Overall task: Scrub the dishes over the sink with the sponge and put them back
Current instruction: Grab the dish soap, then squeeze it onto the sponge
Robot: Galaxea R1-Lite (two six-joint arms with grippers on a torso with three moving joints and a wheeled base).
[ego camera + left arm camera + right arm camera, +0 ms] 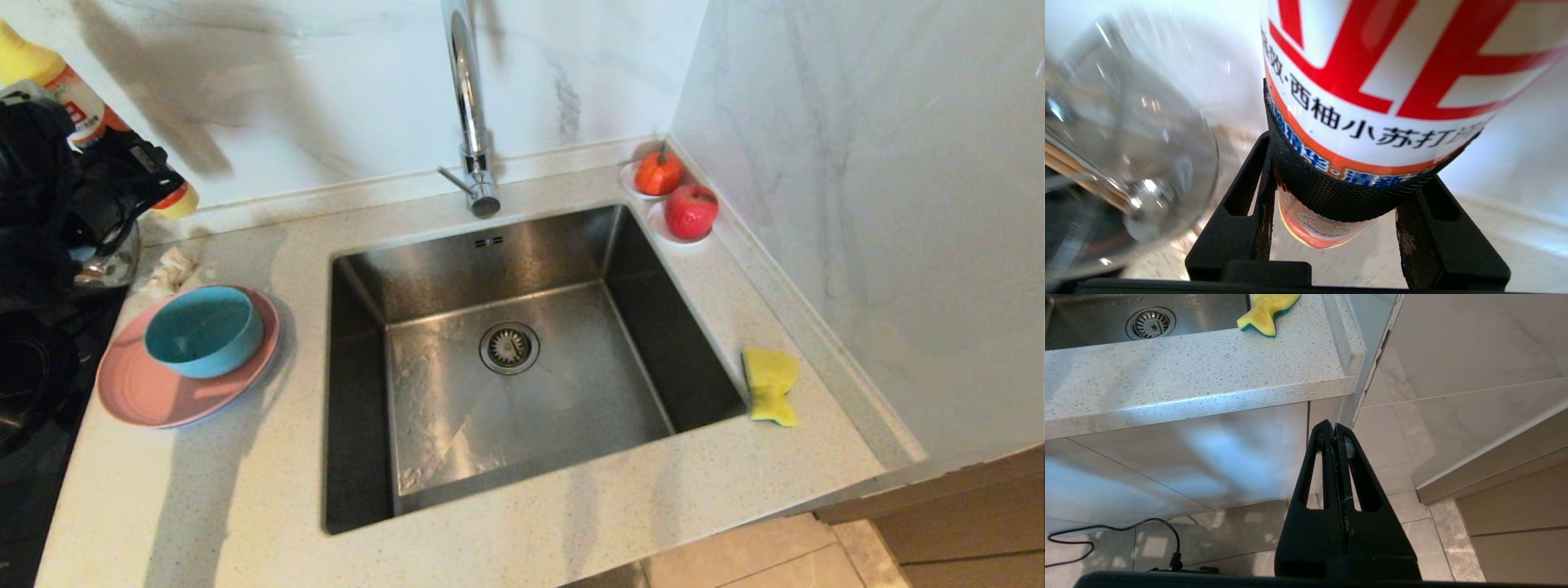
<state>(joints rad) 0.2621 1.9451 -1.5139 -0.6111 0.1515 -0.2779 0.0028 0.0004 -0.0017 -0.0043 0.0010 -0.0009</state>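
Left hand (1333, 192) clamps detergent bottle (1372, 94) — sponge (770, 384) lies right of sink (506, 359).

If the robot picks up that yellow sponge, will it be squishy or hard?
Probably squishy: the sponge already looks pinched at its middle and lies a bit curled on the counter. It likely weighs very little, and its flat shape should not roll.

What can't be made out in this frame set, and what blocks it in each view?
- Grey-blue plate: head view, only a thin edge shows under the pink plate.
- Glass jug: left wrist view, blurred; head view, mostly behind the arm.
- Detergent bottle: cap cut off by the frame edge; left claw is clamped on it.
- Faucet spout: head view, cut off at the top.
- Right claw: shut, in front of the counter, absent from the head view.
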